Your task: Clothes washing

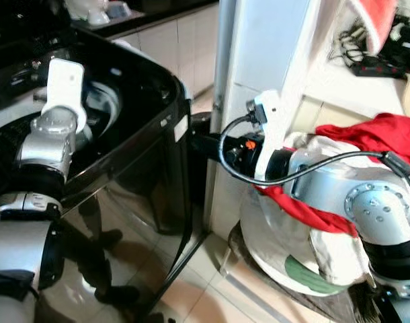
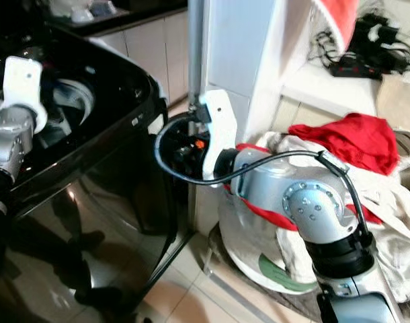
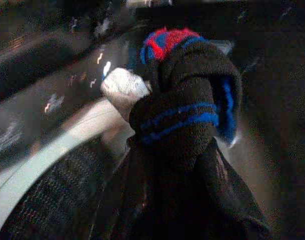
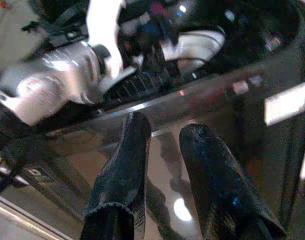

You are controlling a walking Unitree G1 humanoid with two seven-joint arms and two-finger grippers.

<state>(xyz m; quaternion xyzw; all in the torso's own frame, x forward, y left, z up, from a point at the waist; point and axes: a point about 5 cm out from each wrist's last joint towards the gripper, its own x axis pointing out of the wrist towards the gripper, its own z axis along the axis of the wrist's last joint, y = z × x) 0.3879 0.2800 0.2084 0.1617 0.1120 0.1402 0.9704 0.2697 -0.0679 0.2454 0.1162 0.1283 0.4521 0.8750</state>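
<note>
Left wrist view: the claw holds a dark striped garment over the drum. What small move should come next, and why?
Probably opening the left claw to drop the striped garment: it hangs bunched between the fingers, directly above the washing machine and its pale drum rim.

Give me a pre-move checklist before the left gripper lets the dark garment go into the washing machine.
1. Dark garment with blue stripes is held at the left gripper, seen in the left wrist view: ok.
2. Left arm is over the washing machine opening, pale drum rim below the garment: ok.
3. Lid out of the way, drum visible from the head views: ok.
4. Whether the garment hangs fully inside the rim: cannot tell, the wrist view is dark.
5. Right gripper open and holding nothing, beside the machine's glossy front: ok.
6. Laundry pile with the red garment waits on the robot's right: ok.
</note>
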